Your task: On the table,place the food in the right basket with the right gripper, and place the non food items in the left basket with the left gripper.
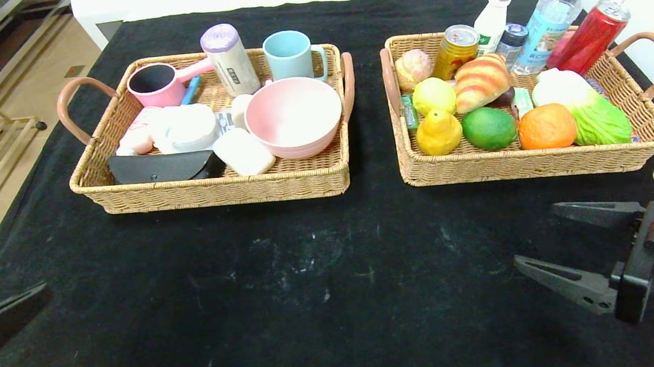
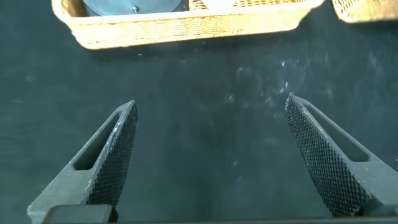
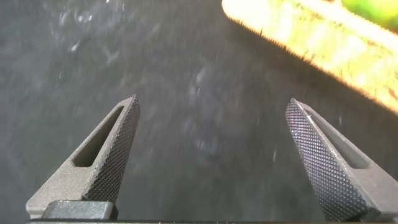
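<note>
Nothing is left loose on the worktop [image 1: 322, 265]; both baskets are filled, so the sorting looks done or nearly so.

The right gripper [image 1: 547, 242] hovers in front of the right basket [image 1: 535, 161], off its near right corner, with the jaws released wide and nothing between them. They point toward the middle of the worktop, not at the basket. The left gripper [image 2: 208, 155] sits well in front of the left basket [image 1: 216, 189], toward its outer side, jaws spread and empty too, as its wrist view shows over bare cloth.

The food lies in the right basket: the pear [image 1: 438, 132], green fruit [image 1: 489, 129] and orange [image 1: 546, 126] along its near wall, the croissant [image 1: 481, 81] behind them with its long axis slanting toward the far right. Cans and bottles stand at the back. The pink bowl [image 1: 293, 116] and the white bar [image 1: 243, 151] sit in the left basket, the bar just beside the bowl and angled toward the near wall.

The surface is black cloth with faint pale scuffs. Beyond the left basket a pale floor and a metal rack show.
</note>
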`<action>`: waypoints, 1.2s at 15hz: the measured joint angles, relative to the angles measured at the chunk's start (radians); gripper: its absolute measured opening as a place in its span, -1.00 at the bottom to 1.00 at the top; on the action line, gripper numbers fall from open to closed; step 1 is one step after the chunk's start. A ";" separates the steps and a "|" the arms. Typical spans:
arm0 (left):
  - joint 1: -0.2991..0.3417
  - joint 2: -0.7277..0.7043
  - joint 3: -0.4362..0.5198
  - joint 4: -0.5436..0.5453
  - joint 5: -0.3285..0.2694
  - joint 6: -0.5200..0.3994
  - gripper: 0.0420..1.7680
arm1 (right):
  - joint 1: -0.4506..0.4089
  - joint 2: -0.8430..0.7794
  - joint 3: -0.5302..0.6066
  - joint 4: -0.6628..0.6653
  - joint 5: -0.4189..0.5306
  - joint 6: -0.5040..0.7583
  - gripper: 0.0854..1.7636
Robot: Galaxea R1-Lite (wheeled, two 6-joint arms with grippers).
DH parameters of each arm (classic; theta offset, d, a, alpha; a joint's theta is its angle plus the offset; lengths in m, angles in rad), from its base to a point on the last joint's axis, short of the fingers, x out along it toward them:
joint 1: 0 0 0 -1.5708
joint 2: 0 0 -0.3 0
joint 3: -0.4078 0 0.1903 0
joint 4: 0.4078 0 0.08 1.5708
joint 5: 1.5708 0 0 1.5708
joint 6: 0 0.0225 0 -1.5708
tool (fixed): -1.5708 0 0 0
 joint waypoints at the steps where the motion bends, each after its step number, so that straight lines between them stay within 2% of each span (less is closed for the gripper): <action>1: 0.000 -0.032 0.020 0.001 -0.001 0.031 0.93 | 0.002 -0.037 0.000 0.057 -0.003 0.000 0.94; 4: 0.009 -0.132 0.062 0.027 -0.012 0.112 0.93 | 0.007 -0.187 -0.027 0.324 -0.010 0.000 0.94; 6: 0.056 -0.203 0.075 0.067 -0.067 0.179 0.93 | 0.008 -0.304 -0.076 0.523 -0.041 -0.003 0.94; 7: 0.096 -0.237 0.079 0.078 -0.126 0.201 0.93 | 0.005 -0.360 -0.093 0.579 -0.056 -0.003 0.94; 8: 0.142 -0.271 0.079 0.083 -0.185 0.213 0.93 | -0.009 -0.413 -0.104 0.621 -0.065 -0.004 0.94; 12: 0.266 -0.366 0.086 0.100 -0.294 0.251 0.94 | -0.130 -0.609 -0.119 0.759 -0.072 -0.023 0.94; 15: 0.323 -0.422 0.079 0.180 -0.327 0.250 0.94 | -0.221 -0.739 -0.105 0.847 -0.071 -0.023 0.94; 18: 0.361 -0.462 0.087 0.187 -0.335 0.196 0.94 | -0.291 -0.850 -0.027 0.861 -0.070 -0.023 0.94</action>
